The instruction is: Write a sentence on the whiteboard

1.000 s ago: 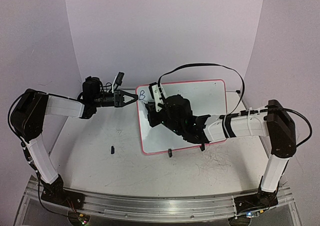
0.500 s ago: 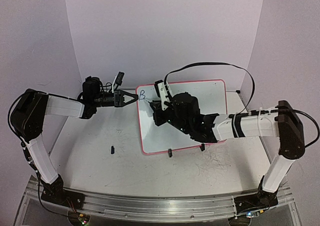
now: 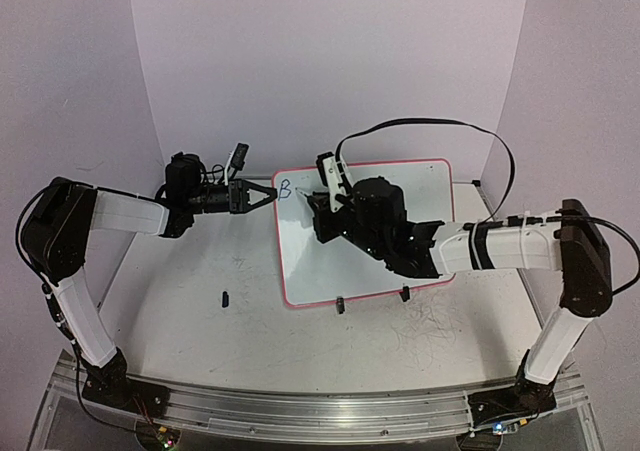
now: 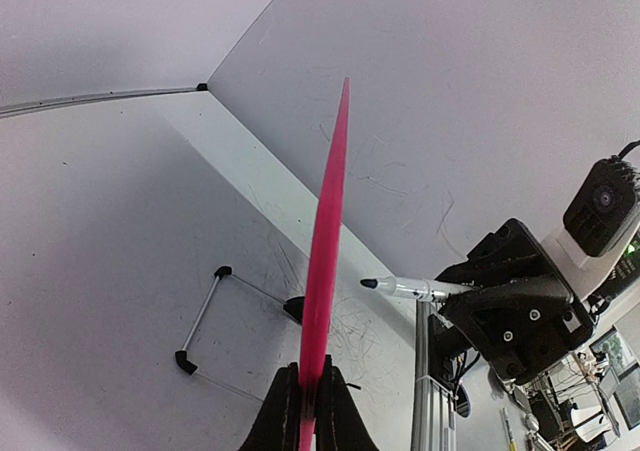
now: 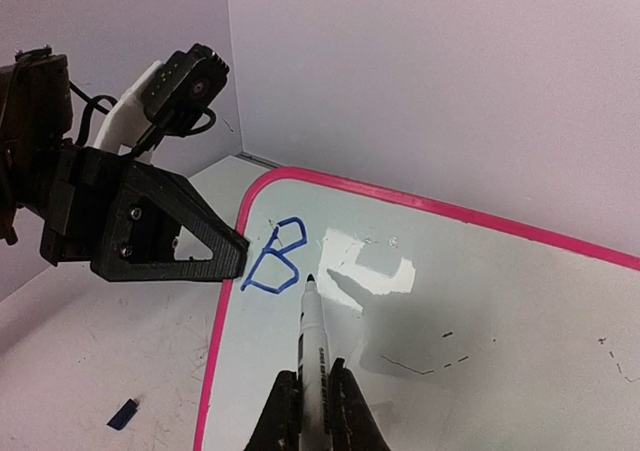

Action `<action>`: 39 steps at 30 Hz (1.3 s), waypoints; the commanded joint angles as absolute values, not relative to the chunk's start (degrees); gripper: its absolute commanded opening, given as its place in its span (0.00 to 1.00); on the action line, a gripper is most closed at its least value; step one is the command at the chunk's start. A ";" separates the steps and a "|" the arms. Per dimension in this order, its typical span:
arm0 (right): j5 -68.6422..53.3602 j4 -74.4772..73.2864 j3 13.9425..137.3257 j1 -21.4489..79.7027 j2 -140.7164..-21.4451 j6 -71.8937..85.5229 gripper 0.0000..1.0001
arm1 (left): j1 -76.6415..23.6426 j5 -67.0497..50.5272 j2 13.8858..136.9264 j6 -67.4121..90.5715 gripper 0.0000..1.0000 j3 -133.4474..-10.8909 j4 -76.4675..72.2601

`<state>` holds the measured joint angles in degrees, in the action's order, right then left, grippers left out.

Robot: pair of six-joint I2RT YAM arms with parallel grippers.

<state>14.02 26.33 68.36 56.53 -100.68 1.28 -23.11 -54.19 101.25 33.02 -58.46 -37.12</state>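
1. Since a second ago the right arm has swung out toward the right of the frame. It has carried the right hand [image 5: 312,396] up and right across the whiteboard [image 3: 425,206]. The left arm has not shifted.
2. Nearest, on the scuffed bench [image 3: 200,331], a small dark blue piece [image 3: 225,297] lies left of the board and apart from it.
3. Black clip feet [image 3: 341,305] sit at the board's lower edge.
4. The whiteboard fills the centre of the top view, with a red-pink rim all round.
5. The right hand is clamped narrow on a marker [image 5: 314,336]. Its tip is just below and right of the writing; whether it touches the surface I cannot tell.
6. The sentence [image 5: 274,259] so far is a single blue "B" at the board's upper left corner.
7. The left hand [image 4: 310,411] pinches the rim at that corner, narrow on the edge.
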 commanded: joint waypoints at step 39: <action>17.81 26.43 71.44 55.94 -103.68 2.03 0.00 | -24.10 -55.20 98.58 32.38 0.00 -57.59 -38.65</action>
<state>15.22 26.89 71.24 56.29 -104.38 1.39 -23.20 -53.71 101.10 32.75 -58.00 -37.15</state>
